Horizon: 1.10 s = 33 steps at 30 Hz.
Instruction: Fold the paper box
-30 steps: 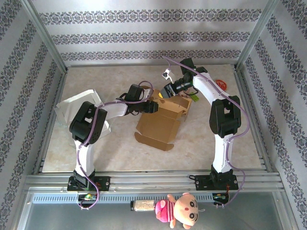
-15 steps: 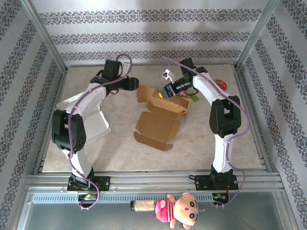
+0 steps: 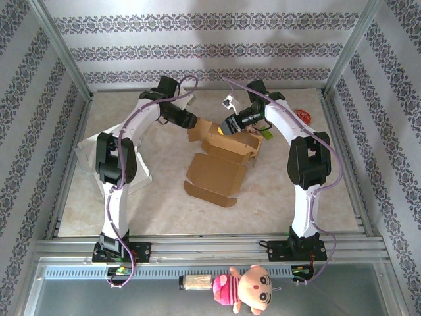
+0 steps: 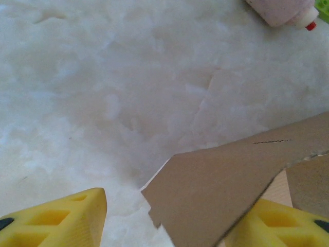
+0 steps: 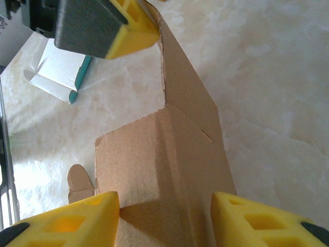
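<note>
Far left on the tabletop (image 3: 164,197): white carton (image 3: 92,141), flattened, lying well apart from the brown cardboard.

Next over: left gripper (image 3: 191,122) at the far-left flap (image 4: 221,190) of the paper box (image 3: 220,161). Reading it as open. In left wrist view:
- yellow fingers (image 4: 61,221) wide apart
- flap corner poking in between them
- flap overlapping the finger at frame right, clear gap to the other
- not clamped on anything

Centre: paper box on the table between the two arms, half erected. Far end standing up as walls. Near panel with its rounded tab lying flat toward the bases.

Right of that: right gripper (image 3: 230,125) at the top of the raised far wall. In right wrist view:
- pads (image 5: 67,221) apart, cardboard panel spanning the gap
- both panel edges running behind the pads
- can't tell whether squeezing or just resting against it
- one left-gripper finger touching the flap's top edge at upper left

Just right of the box: a green thing (image 3: 268,133). Farther right, near the frame: a red item (image 3: 302,116), too small to identify.

Below the table rail, bottom centre: plush doll (image 3: 253,289) on its side.
</note>
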Available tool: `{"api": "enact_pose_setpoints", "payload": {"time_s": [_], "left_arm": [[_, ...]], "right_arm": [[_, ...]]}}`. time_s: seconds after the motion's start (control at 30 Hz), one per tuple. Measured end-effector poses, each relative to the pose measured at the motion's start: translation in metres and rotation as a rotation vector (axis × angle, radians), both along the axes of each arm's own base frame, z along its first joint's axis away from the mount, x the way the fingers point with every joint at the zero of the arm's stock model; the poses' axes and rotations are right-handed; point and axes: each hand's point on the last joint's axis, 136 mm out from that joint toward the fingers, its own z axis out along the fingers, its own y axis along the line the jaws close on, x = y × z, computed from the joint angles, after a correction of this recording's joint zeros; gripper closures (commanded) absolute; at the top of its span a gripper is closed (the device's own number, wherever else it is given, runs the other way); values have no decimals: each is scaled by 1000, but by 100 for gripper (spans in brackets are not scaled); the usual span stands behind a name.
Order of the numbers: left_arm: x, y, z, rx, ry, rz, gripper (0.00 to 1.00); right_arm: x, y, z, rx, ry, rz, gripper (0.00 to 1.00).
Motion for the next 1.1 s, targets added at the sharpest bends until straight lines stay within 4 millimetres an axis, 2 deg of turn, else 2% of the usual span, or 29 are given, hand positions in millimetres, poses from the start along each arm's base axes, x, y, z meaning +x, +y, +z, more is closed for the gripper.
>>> {"api": "enact_pose_setpoints", "payload": {"time_s": [0.13, 0.2, 0.27, 0.43, 0.5, 0.6, 0.67, 0.7, 0.9, 1.1], "left_arm": [[-3, -12, -2, -59, 22, -46, 54], [-6, -16, -3, -71, 36, -61, 66], [-9, -18, -6, -73, 45, -70, 74], [-22, -17, -23, -66, 87, -79, 87], [-24, -18, -24, -64, 86, -86, 91], [-23, -18, -24, -57, 74, -92, 93], [-23, -18, -24, -52, 69, -99, 94], [-23, -17, -24, -49, 67, -103, 94], [-19, -18, -17, -42, 33, -124, 94], [-13, -18, -9, -33, -2, -138, 94]], "right_arm": [[0, 0, 0, -1, 0, -1, 49], [-1, 0, -1, -4, 1, -1, 49], [-1, 2, -2, -8, 5, -3, 47], [-1, 5, -1, -28, 4, -17, 32], [-3, 6, 3, -41, -19, -18, 27], [-11, 5, 15, -34, -45, -4, 21], [-19, 6, 26, -5, -46, 16, 8], [-22, 6, 30, 14, -43, 30, 5], [-33, 2, 33, 44, -7, 61, 14], [-27, 2, 22, 18, 21, 63, 28]]}}
